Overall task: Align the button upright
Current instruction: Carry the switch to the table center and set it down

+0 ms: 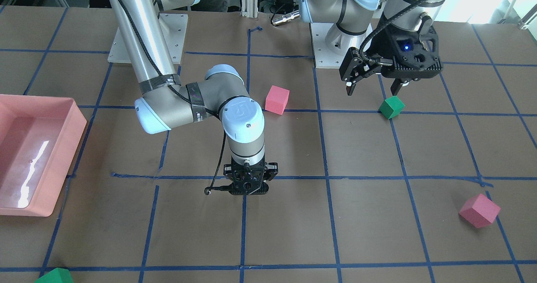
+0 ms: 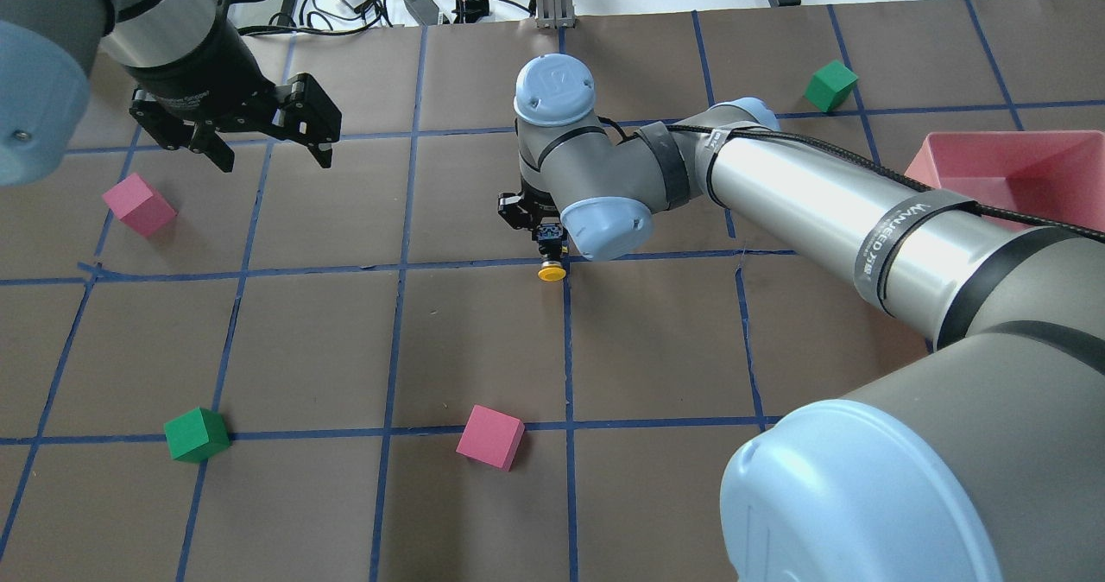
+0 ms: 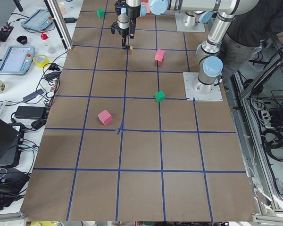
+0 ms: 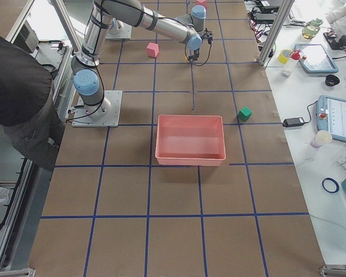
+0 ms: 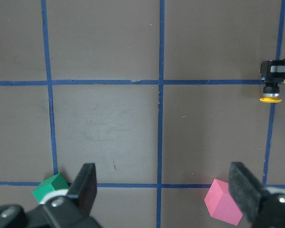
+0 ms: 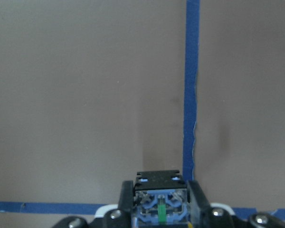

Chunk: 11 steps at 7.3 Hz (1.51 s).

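The button (image 2: 551,264) is tiny, with a yellow cap, black body and pale base. It sits between the fingers of my right gripper (image 2: 549,245), which is shut on it near a blue tape crossing mid-table. The cap points sideways, level with the table. The right wrist view shows the button's base (image 6: 160,205) pinched between the two fingers. The left wrist view shows the button (image 5: 270,95) far off at the right edge. In the front-facing view the right gripper (image 1: 250,189) hides it. My left gripper (image 2: 263,146) is open and empty, raised above the table, far from the button.
Pink cubes (image 2: 138,205) (image 2: 490,437) and green cubes (image 2: 197,434) (image 2: 831,85) lie scattered on the brown, blue-taped table. A pink bin (image 2: 993,167) stands by my right arm. The left gripper (image 1: 371,87) hangs high above the table, with a green cube (image 1: 391,107) below and off to one side.
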Each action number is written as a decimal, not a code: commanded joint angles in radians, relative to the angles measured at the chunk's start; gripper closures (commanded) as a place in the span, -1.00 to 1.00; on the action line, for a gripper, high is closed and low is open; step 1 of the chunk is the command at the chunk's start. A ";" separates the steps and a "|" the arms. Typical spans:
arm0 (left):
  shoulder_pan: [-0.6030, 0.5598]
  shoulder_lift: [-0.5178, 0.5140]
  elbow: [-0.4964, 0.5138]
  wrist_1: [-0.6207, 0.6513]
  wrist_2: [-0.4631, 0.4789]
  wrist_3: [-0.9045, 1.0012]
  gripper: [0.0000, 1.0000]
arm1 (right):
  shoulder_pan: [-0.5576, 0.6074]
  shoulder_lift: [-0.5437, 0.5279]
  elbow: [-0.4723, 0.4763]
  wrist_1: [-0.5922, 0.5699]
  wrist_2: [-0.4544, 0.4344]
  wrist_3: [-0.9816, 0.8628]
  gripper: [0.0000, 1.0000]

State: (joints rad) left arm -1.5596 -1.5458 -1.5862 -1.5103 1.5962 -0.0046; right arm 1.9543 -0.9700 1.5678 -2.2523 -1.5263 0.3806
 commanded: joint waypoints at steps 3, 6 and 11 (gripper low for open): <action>0.001 0.000 0.002 -0.001 -0.001 0.000 -1.00 | 0.000 0.002 0.003 -0.001 0.012 -0.002 0.34; 0.003 -0.002 0.020 -0.001 -0.002 0.002 -1.00 | 0.000 -0.001 0.011 0.000 0.011 0.000 -0.09; -0.010 -0.005 0.045 0.001 -0.010 -0.020 -1.00 | -0.023 -0.115 0.011 0.072 -0.006 -0.063 -0.81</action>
State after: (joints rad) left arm -1.5640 -1.5502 -1.5416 -1.5117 1.5842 -0.0173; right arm 1.9485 -1.0238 1.5777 -2.2287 -1.5236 0.3607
